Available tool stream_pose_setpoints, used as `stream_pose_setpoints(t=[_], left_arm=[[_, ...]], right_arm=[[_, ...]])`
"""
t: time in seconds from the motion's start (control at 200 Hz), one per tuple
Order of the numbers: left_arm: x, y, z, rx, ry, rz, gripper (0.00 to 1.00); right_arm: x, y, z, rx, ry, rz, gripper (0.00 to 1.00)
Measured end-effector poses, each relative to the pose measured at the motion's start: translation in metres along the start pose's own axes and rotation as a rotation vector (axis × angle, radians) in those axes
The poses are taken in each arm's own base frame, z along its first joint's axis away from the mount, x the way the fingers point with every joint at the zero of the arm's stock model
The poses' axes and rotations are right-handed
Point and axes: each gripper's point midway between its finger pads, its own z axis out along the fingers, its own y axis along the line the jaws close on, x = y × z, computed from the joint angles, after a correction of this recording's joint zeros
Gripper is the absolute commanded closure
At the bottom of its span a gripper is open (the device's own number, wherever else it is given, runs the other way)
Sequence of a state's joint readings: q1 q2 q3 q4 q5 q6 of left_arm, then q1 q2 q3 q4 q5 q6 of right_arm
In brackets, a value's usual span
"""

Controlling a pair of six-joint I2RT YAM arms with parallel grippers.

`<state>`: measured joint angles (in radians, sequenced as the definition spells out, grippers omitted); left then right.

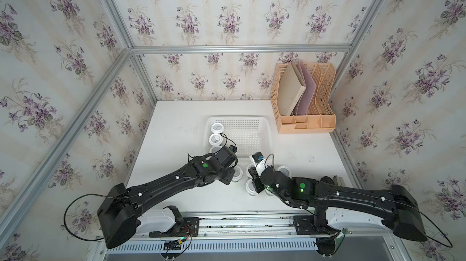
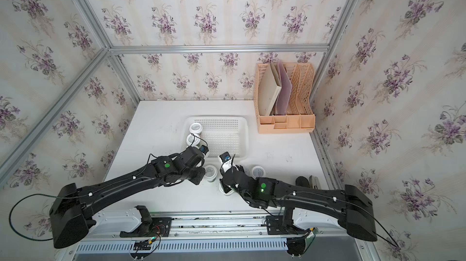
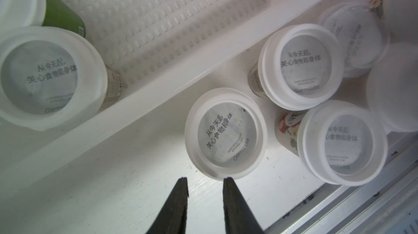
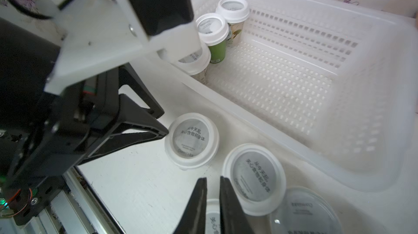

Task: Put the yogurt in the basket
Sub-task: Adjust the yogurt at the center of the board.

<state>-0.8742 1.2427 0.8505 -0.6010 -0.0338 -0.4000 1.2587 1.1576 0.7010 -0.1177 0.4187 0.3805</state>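
The white basket point(image 1: 264, 131) point(image 2: 242, 133) point(image 4: 260, 129) holds three yogurt cups along its left wall point(image 1: 217, 128) point(image 1: 215, 138) point(image 4: 233, 7); the nearest is partly under my left wrist. Several more yogurt cups stand on the table in front of it point(image 1: 237, 172) point(image 1: 283, 171) point(image 3: 226, 133) point(image 4: 254, 177). My left gripper point(image 3: 205, 178) point(image 4: 164, 122) hangs just beside one table cup, jaws drawn close and holding nothing. My right gripper point(image 4: 213, 178) is nearly shut and empty above another cup's lid point(image 4: 212, 214).
A peach file rack point(image 1: 302, 101) with folders stands at the back right. A dark cylinder point(image 1: 327, 179) and a grey object point(image 1: 338, 180) lie by the right wall. The metal rail point(image 1: 252, 222) runs along the table's front edge. Both arms crowd the cups.
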Motion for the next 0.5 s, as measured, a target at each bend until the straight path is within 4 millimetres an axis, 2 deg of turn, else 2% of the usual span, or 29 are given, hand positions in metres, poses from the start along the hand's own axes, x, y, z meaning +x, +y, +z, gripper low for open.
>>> stream_pose_setpoints(t=[0.19, 0.5], left_arm=[[0.012, 0.017, 0.004, -0.004, -0.039, -0.053, 0.83], [-0.002, 0.009, -0.002, 0.073, -0.145, -0.077, 0.79]], right_arm=[[0.006, 0.017, 0.03, -0.052, 0.055, -0.017, 0.86], [0.009, 0.011, 0.046, -0.135, 0.067, 0.041, 0.85]])
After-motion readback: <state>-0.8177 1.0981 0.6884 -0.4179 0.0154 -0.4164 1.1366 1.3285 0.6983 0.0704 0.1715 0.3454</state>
